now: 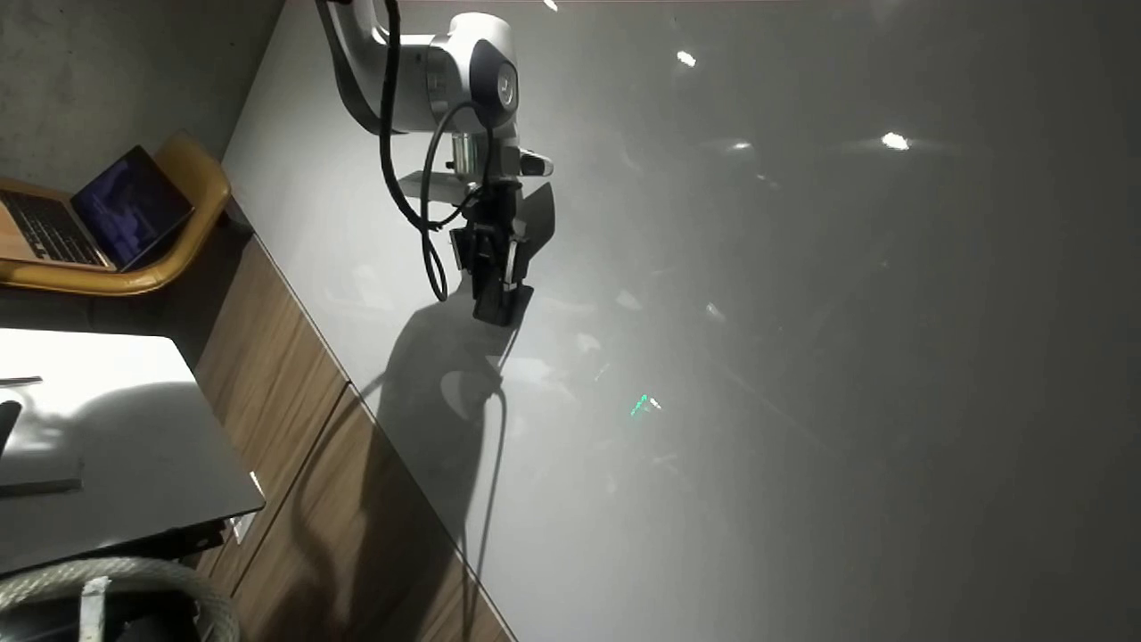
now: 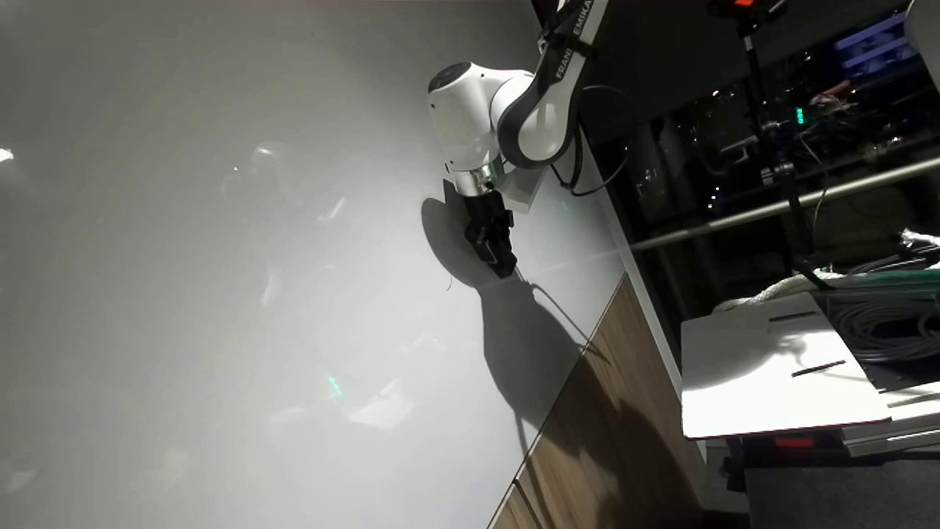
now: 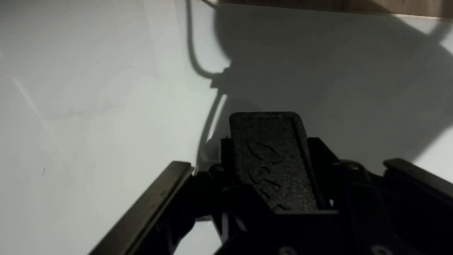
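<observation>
My gripper (image 3: 270,141) is shut on a dark rectangular block with embossed lettering (image 3: 270,159), which looks like a board eraser. Its fingers press against the block's two long sides, and the far end sticks out past them. The lower part of the block is hidden by the gripper's body. In both exterior views the gripper (image 1: 486,259) (image 2: 490,235) points downward with the black block (image 1: 492,308) (image 2: 504,266) at its tip. Close behind is a large glossy whiteboard-like surface (image 1: 713,357) (image 2: 257,330). Whether the block touches it I cannot tell.
Wood-grain panelling (image 1: 294,392) borders the glossy surface. A white tabletop (image 2: 742,389) with dark pen-like sticks (image 2: 819,369) stands off to the side. A laptop (image 1: 98,214) rests on a yellow chair (image 1: 192,187). A loose black cable (image 1: 389,134) hangs along the arm.
</observation>
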`<move>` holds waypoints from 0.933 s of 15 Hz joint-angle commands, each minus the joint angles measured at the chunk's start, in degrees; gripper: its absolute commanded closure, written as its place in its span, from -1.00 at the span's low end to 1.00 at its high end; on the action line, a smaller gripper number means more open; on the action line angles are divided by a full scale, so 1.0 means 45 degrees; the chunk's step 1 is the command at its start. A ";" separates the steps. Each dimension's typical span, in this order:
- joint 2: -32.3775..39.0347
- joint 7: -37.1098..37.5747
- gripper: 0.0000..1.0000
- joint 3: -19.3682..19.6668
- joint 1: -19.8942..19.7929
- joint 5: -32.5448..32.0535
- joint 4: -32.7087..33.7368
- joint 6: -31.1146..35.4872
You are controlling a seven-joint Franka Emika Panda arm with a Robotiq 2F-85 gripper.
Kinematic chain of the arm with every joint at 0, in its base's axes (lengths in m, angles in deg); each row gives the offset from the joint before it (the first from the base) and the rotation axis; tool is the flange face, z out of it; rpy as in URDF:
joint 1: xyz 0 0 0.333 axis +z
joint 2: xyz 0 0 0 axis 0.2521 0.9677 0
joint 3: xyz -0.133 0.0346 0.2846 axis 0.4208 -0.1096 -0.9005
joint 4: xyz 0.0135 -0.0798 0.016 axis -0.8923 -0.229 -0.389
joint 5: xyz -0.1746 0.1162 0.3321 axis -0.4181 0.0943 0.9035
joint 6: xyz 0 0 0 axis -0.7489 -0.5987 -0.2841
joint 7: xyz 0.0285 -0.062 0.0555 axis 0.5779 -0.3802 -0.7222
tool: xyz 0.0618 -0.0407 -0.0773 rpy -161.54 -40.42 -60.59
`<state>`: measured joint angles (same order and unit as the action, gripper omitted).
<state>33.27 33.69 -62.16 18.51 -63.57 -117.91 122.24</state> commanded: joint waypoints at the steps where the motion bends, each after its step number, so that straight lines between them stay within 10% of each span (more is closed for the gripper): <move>1: 0.0630 0.0133 0.42 0.0121 -0.0016 -0.0260 0.0814 0.0521; 14: 0.1843 0.0574 0.42 -0.1761 0.2364 -0.0359 0.4479 -0.3050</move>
<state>35.22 36.89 -68.98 27.56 -63.53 -108.32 108.94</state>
